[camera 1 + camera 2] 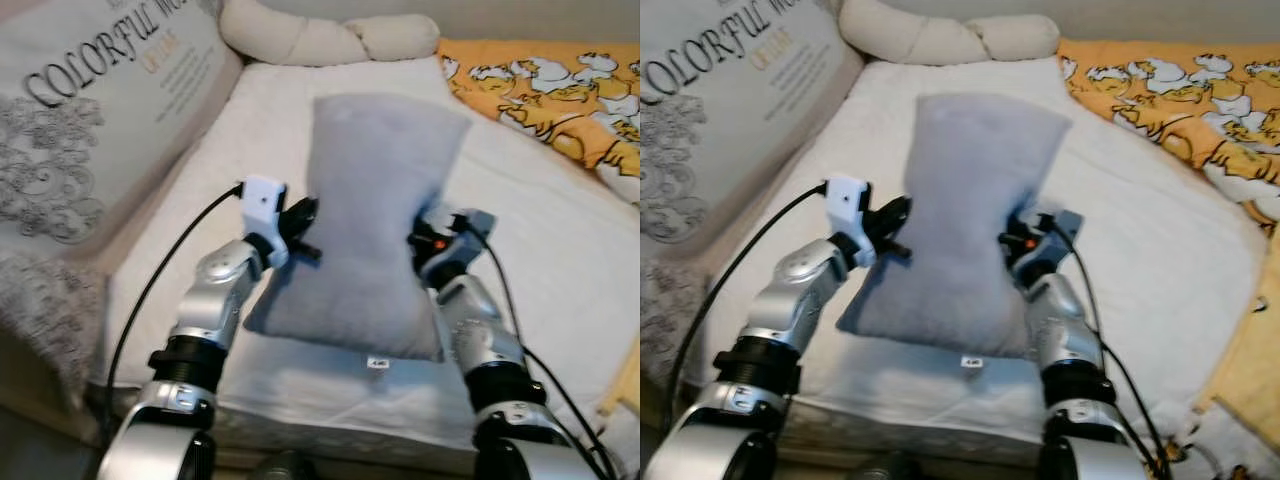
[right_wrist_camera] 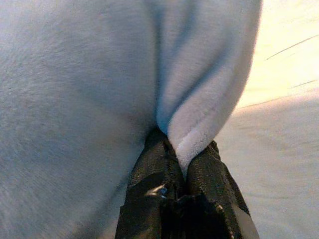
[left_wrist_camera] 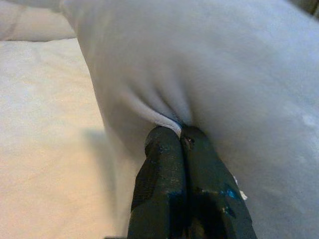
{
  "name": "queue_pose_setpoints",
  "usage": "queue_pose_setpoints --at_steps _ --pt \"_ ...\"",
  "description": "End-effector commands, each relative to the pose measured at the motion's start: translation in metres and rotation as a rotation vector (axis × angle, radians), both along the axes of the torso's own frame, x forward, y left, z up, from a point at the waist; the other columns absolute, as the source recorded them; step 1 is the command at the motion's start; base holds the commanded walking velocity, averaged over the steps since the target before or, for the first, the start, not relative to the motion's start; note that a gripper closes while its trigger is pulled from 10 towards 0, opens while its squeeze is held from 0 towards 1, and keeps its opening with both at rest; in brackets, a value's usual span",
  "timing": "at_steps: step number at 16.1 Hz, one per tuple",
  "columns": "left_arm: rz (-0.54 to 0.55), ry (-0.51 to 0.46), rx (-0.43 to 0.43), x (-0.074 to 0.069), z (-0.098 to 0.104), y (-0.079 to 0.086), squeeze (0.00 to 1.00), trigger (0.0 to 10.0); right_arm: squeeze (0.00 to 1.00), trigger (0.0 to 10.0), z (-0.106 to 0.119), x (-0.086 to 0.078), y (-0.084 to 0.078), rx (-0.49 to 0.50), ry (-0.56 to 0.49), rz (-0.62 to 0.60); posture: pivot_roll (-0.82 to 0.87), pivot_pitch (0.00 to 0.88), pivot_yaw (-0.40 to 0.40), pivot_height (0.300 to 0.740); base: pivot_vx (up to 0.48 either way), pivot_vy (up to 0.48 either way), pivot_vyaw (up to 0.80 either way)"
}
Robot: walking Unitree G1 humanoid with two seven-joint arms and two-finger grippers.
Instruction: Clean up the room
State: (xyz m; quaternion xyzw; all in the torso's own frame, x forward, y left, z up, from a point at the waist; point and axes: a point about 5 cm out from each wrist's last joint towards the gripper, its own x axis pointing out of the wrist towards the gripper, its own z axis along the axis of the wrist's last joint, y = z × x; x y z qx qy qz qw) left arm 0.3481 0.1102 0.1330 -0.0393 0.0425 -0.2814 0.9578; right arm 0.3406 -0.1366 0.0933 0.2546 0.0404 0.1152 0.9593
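A soft grey rectangular fabric pillow [image 1: 375, 225] is held above the white-sheeted bed [image 1: 540, 250], pinched at its waist from both sides so that it narrows in the middle and flares above and below. The left gripper [image 3: 180, 134] grips a fold of the pillow's left edge with its black fingers pressed together on the seam; the right gripper [image 2: 179, 149] clamps a ridge of fabric on the opposite edge the same way. A rolled cream bolster [image 1: 330, 38], a large printed cushion lettered "COLORFUL" [image 1: 90, 120] and an orange cartoon-print blanket [image 1: 560, 90] surround it on the bed. Each hold appears to take only a thin fold, so a quick swing or uneven pull could let the plush cloth slide free. The wrist views reveal how shallow the pinches are; the head views show the pillow's whole shape and surroundings.
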Motion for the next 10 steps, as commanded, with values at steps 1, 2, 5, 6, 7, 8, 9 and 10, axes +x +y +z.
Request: queue_pose_setpoints --at_steps 1,2,5,6,7,8,9,10 --pt "-0.021 -0.049 0.004 0.0036 0.0112 -0.0079 0.00 10.0 0.00 10.0 0.0077 0.0042 -0.0008 -0.025 -0.028 0.004 0.01 0.000 0.117 0.740 0.000 0.439 0.00" --pt "-0.017 -0.051 0.013 0.0050 0.0114 -0.0075 0.00 10.0 0.00 10.0 0.0066 0.0051 0.0002 -0.016 -0.015 0.008 0.01 0.000 0.117 0.740 0.000 0.439 0.00" --pt "-0.013 -0.054 0.022 0.0069 0.0108 -0.0078 0.00 10.0 0.00 10.0 0.0065 0.0061 0.0000 -0.010 -0.012 0.002 0.01 0.000 0.122 0.740 0.000 0.441 -0.14" --pt "-0.013 -0.054 0.023 0.0073 0.0107 -0.0082 0.00 10.0 0.00 10.0 0.0066 0.0062 -0.0001 -0.011 -0.013 0.000 0.01 0.000 0.125 0.740 0.000 0.442 -0.44" --pt "-0.014 -0.054 0.024 0.0077 0.0107 -0.0086 0.00 10.0 0.00 10.0 0.0067 0.0063 -0.0004 -0.011 -0.013 -0.002 0.01 0.000 0.127 0.740 0.000 0.442 -0.44" --pt "-0.015 -0.055 0.024 0.0080 0.0109 -0.0090 0.00 10.0 0.00 10.0 0.0067 0.0064 -0.0006 -0.011 -0.014 -0.004 0.01 0.000 0.127 0.740 0.000 0.446 0.00" --pt "-0.017 -0.056 0.024 0.0082 0.0108 -0.0094 0.00 10.0 0.00 10.0 0.0066 0.0064 -0.0009 -0.012 -0.015 -0.005 0.00 0.000 0.129 0.740 0.000 0.446 0.00" --pt "-0.017 -0.056 0.025 0.0084 0.0108 -0.0099 0.00 10.0 0.00 10.0 0.0065 0.0065 -0.0012 -0.013 -0.015 -0.007 0.00 0.000 0.131 0.740 0.000 0.446 0.00"
